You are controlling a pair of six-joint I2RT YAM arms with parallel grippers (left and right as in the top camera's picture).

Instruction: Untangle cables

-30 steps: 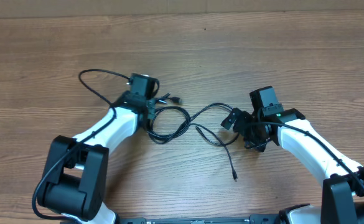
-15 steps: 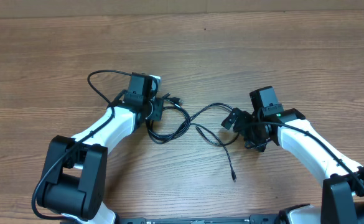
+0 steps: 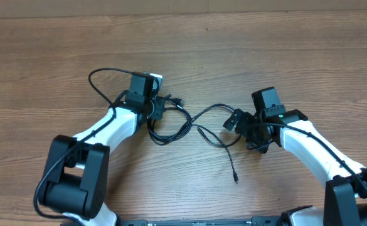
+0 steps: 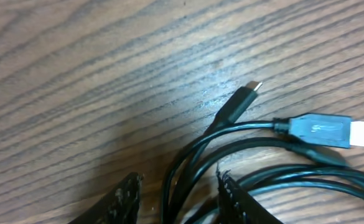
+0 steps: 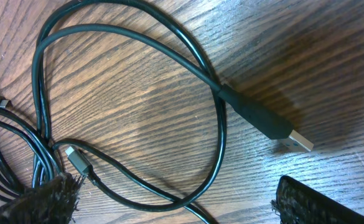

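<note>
Mid-frame on the brown wooden table (image 3: pixel 265 50), between my arms, sprawl the thin black cords (image 3: pixel 189 120) with small plugs. My left pincer (image 4: pixel 177 180) stands apart, astride two strands; my right pincer (image 5: pixel 175 186) gapes wide, empty. Pinching both strands together could tighten the tangle. I count two pincers and seemingly two cords.

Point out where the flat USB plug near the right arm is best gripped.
Grip the USB plug on its black moulded body, behind the metal tip, from straight above: it lies flat, with bare table either side.
</note>
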